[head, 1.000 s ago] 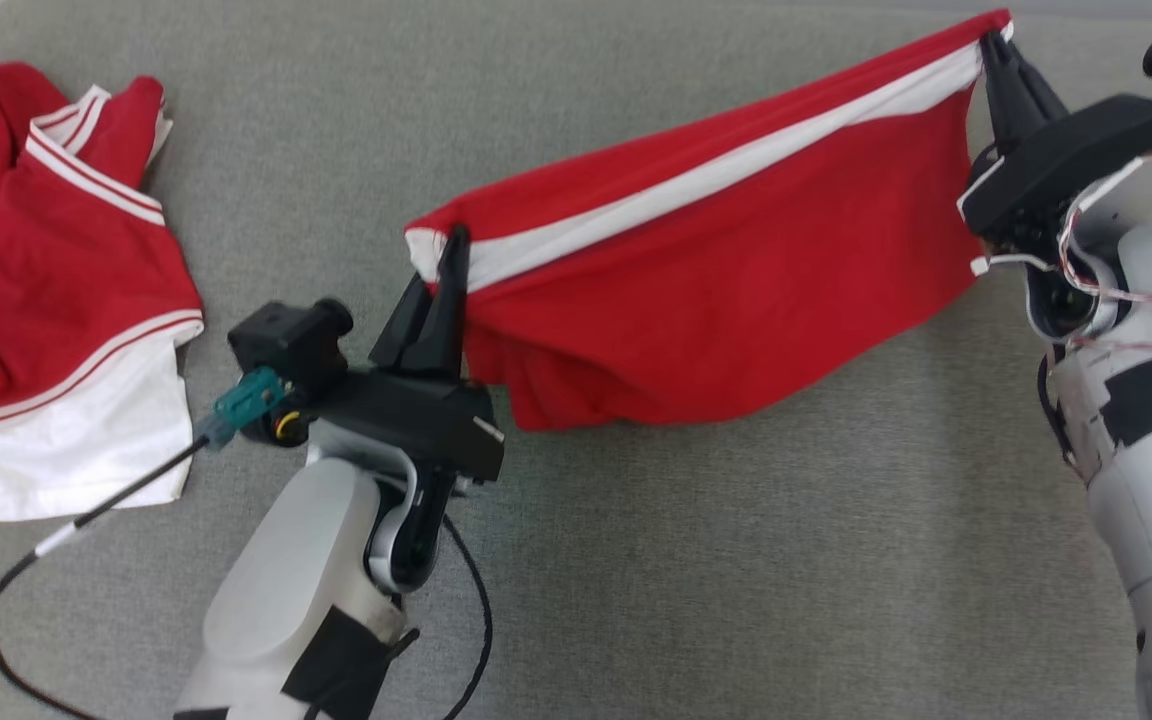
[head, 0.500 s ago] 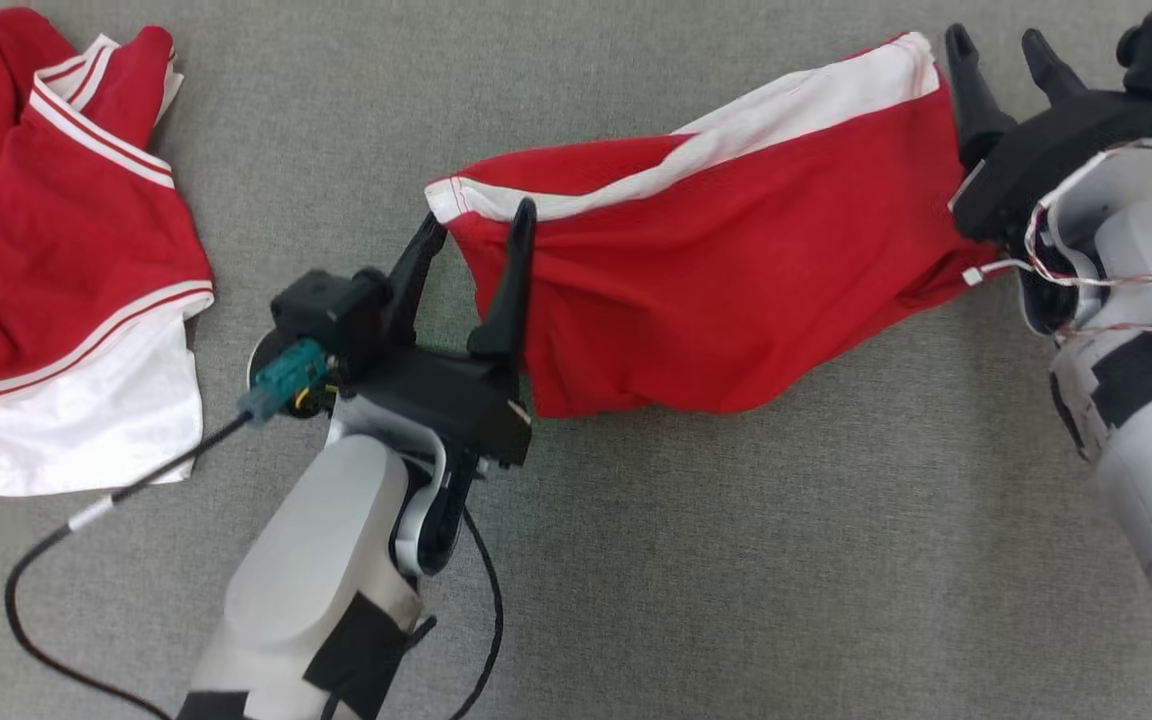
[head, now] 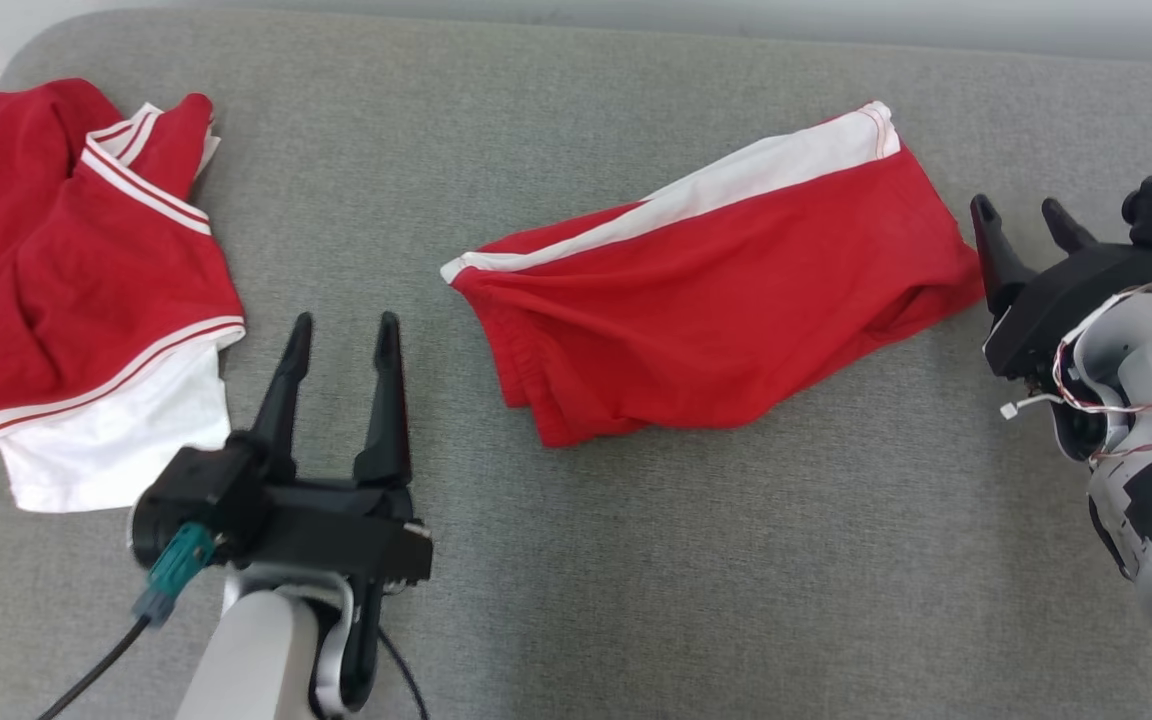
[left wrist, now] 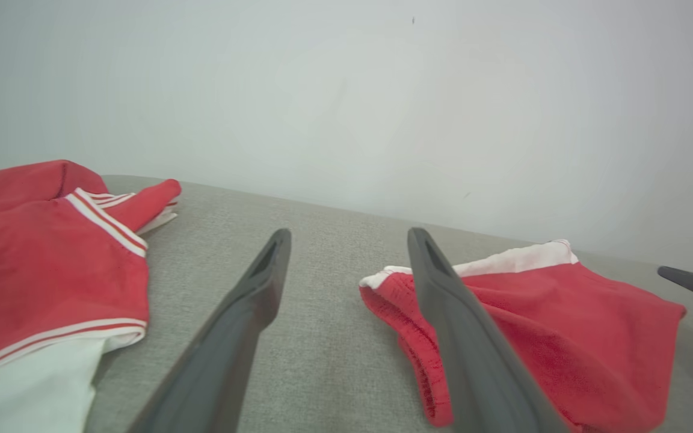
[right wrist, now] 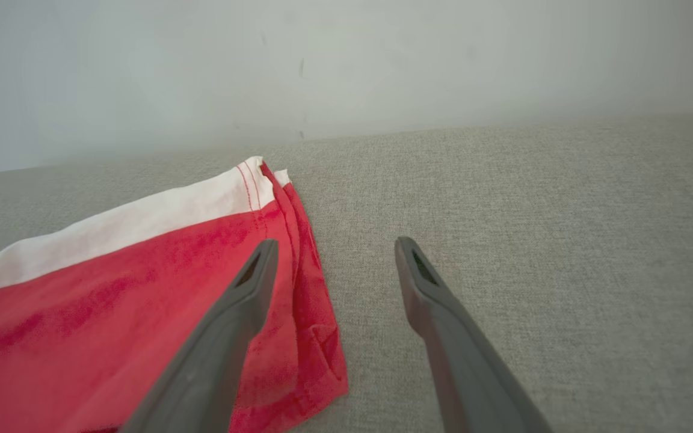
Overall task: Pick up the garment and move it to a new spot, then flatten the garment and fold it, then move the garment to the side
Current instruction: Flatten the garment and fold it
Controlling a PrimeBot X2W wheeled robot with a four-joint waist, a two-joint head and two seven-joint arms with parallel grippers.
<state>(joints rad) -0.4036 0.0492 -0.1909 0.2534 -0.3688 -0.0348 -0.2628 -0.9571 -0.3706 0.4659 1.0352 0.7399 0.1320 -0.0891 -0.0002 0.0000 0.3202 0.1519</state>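
Garment free of left end effector and right end effector (both spread wide), no longer aloft

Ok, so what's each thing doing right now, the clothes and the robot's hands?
Middle garment: lying loosely folded on the grey cushion, held by neither hand.
Left garment: crumpled in a heap.
Left hand: open, empty.
Right hand: open, empty, beside the middle garment's edge.
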